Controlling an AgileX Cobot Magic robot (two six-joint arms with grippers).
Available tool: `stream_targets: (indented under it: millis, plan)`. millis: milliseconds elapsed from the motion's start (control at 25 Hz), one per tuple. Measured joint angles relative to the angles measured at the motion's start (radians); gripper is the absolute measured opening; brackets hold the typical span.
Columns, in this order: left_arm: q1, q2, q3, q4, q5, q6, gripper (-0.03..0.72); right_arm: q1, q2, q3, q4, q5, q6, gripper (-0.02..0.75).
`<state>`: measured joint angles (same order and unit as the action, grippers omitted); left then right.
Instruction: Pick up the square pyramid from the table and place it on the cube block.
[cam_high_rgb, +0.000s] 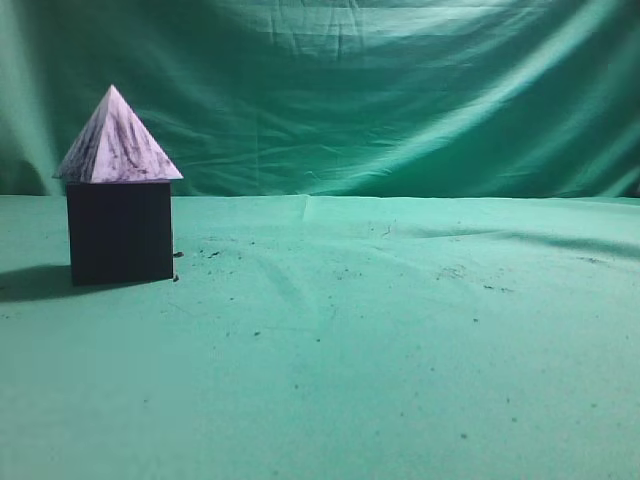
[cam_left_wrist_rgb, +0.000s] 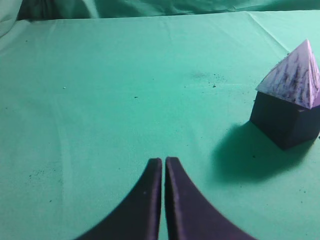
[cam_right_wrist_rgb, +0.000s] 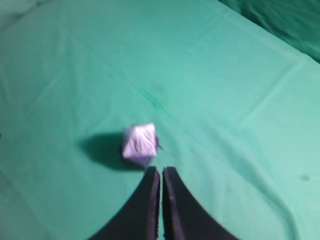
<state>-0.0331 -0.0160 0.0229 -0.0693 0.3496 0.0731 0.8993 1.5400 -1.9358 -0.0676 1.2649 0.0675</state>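
Note:
The pale lilac marbled square pyramid (cam_high_rgb: 118, 142) stands upright on top of the dark cube block (cam_high_rgb: 120, 232) at the left of the green table (cam_high_rgb: 380, 360). In the left wrist view the pyramid (cam_left_wrist_rgb: 295, 75) on the cube (cam_left_wrist_rgb: 282, 120) is at the far right, well away from my left gripper (cam_left_wrist_rgb: 163, 161), which is shut and empty above bare cloth. In the right wrist view I look down on the pyramid (cam_right_wrist_rgb: 140, 142), just ahead of my shut, empty right gripper (cam_right_wrist_rgb: 161, 170), which is high above it. No gripper shows in the exterior view.
Green cloth hangs as a backdrop (cam_high_rgb: 400, 90) behind the table. Small dark crumbs (cam_high_rgb: 450, 272) speckle the cloth around the middle. The stack casts a shadow (cam_high_rgb: 35, 282) to its left.

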Motion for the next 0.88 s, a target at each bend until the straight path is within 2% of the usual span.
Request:
stream_targets:
  millis: [200, 560, 720, 880]
  plan:
    - [0.0, 0.0, 0.0, 0.0, 0.0, 0.0, 0.0, 0.0, -0.254, 0.326, -0.013, -0.01, 0.002, 0.0]
    - [0.0, 0.0, 0.0, 0.0, 0.0, 0.0, 0.0, 0.0, -0.748, 0.801, 0.043, -0.262, 0.002, 0.0]
    - [0.0, 0.0, 0.0, 0.0, 0.0, 0.0, 0.0, 0.0, -0.931, 0.897, 0.045, -0.145, 0.004, 0.0]
    - [0.0, 0.0, 0.0, 0.0, 0.0, 0.0, 0.0, 0.0, -1.045, 0.912, 0.045, -0.023, 0.021, 0.0]
